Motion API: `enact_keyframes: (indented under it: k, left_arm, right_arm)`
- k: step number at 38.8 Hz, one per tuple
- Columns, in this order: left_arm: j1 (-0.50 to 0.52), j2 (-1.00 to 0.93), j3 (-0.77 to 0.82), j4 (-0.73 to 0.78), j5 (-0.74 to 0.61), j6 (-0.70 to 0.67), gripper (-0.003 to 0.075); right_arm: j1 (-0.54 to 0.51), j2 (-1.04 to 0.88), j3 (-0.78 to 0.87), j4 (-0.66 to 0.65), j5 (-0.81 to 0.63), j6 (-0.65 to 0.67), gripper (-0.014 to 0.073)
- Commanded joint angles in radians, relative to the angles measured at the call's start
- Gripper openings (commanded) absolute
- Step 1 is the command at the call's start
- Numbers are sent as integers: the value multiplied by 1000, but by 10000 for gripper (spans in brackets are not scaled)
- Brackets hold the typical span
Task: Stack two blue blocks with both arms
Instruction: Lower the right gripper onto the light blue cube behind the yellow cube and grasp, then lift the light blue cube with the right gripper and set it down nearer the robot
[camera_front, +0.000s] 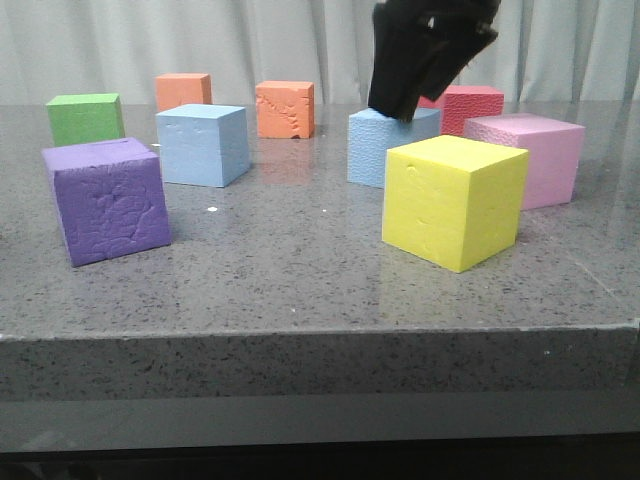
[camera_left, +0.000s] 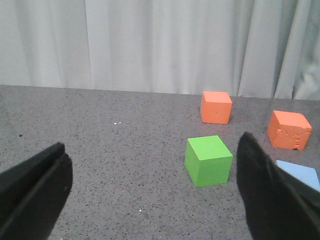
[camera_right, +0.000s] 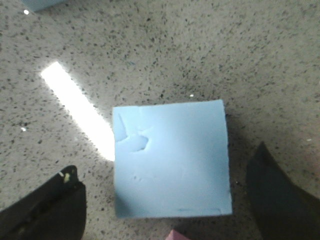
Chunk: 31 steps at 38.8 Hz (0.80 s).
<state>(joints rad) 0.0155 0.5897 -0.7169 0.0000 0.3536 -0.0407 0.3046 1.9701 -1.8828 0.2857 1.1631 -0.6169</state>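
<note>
right pincer (camera_right: 165, 200) spread (pointing down), left pincer (camera_left: 152, 192) spread

Black, blocky tool (camera_front: 425, 55); 2 tapered black fingers (camera_left: 272, 195).

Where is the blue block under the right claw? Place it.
In the front view, that blue block sits right of centre, behind the yellow cube and left of the pink cube.

Left block (camera_front: 202, 145) on the bench (camera_front: 300, 270), right block (camera_front: 385, 148) well apart to its right, right hand (camera_front: 400, 108) directly over it, another cube (camera_front: 455, 200) in front
</note>
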Motion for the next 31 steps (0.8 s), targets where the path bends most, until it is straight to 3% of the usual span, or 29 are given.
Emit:
enact_keyframes:
  k: [1, 9, 13, 17, 20, 31]
  left_arm:
    - [1, 6, -33, 0, -88, -9, 638]
    - [1, 6, -33, 0, -88, -9, 638]
    - [1, 6, -33, 0, -88, -9, 638]
    - [1, 6, -33, 0, -88, -9, 638]
    - [1, 6, -33, 0, -88, -9, 638]
    - [1, 6, -33, 0, -88, -9, 638]
  right_arm:
    - [-2, -37, -36, 22, -48, -12, 645]
    - [-2, -24, -36, 22, -41, -12, 628]
    - [-2, -21, -36, 22, -40, -12, 507]
    - [-2, -21, -40, 22, -40, -12, 323]
    - [-2, -21, -56, 22, -34, -8, 270]
    - [-2, -52, -159, 112, 53, 7, 279]
